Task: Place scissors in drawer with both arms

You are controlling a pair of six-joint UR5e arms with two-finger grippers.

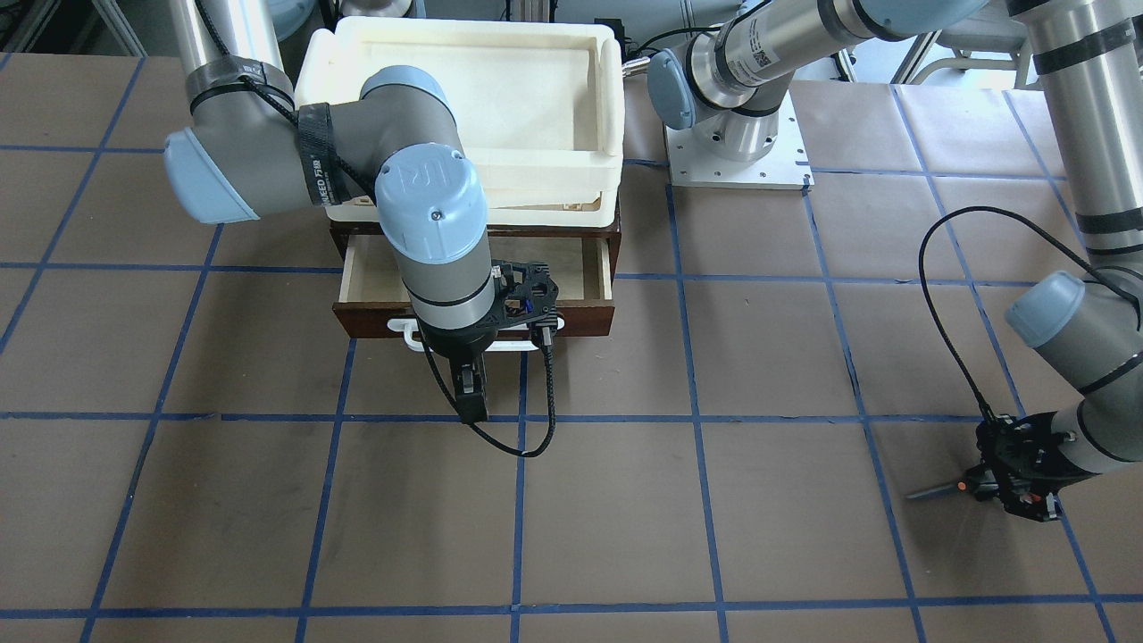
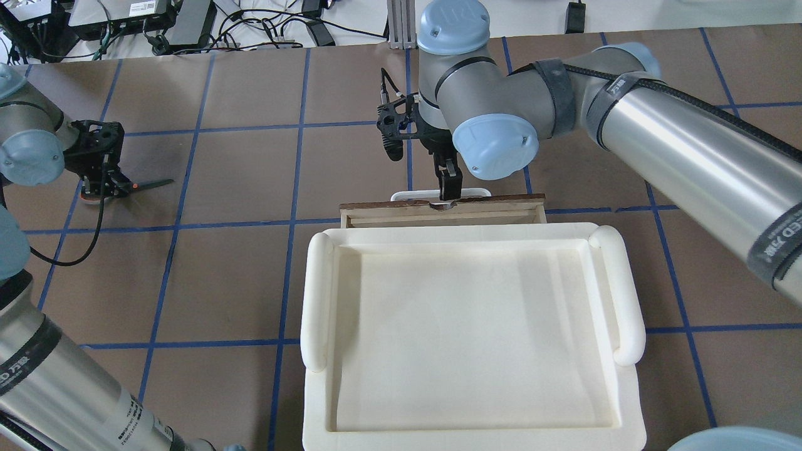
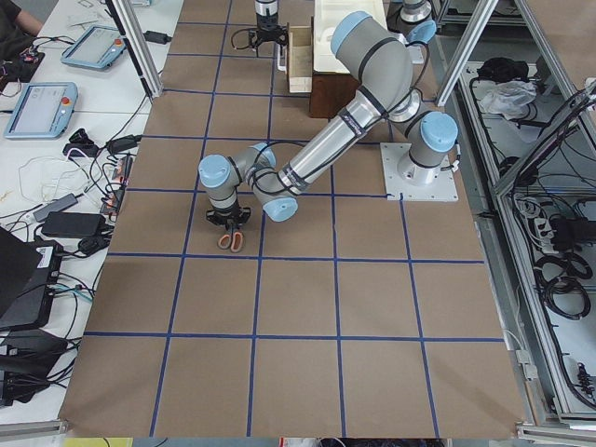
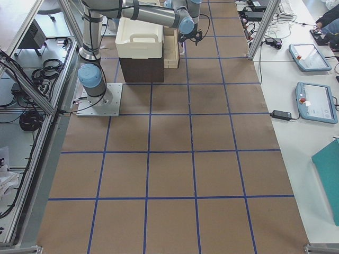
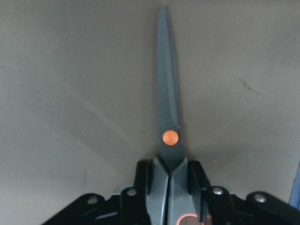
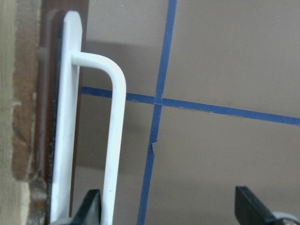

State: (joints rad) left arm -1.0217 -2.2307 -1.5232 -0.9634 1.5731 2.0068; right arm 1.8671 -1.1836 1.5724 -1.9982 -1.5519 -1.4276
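Note:
The scissors (image 1: 945,488) lie low over the brown table at my far left, dark blades pointing toward the table's middle. My left gripper (image 1: 984,487) is shut on their grey handles. The left wrist view shows the black fingers (image 5: 143,177) pressed on both sides of the scissors (image 5: 168,117), just behind the orange pivot dot. The drawer (image 1: 585,268) is pulled out of the dark cabinet, and the part of its inside that shows is bare. My right gripper (image 1: 471,393) is open in front of the drawer's dark front (image 1: 580,317). The white bar handle (image 6: 115,140) is just beside one finger (image 6: 91,208).
A large white plastic bin (image 2: 319,282) sits on top of the cabinet and covers most of it from above. The right arm's wrist hangs over the drawer's middle. The left arm's base plate (image 1: 737,165) is bolted beside the cabinet. Blue tape lines grid the table.

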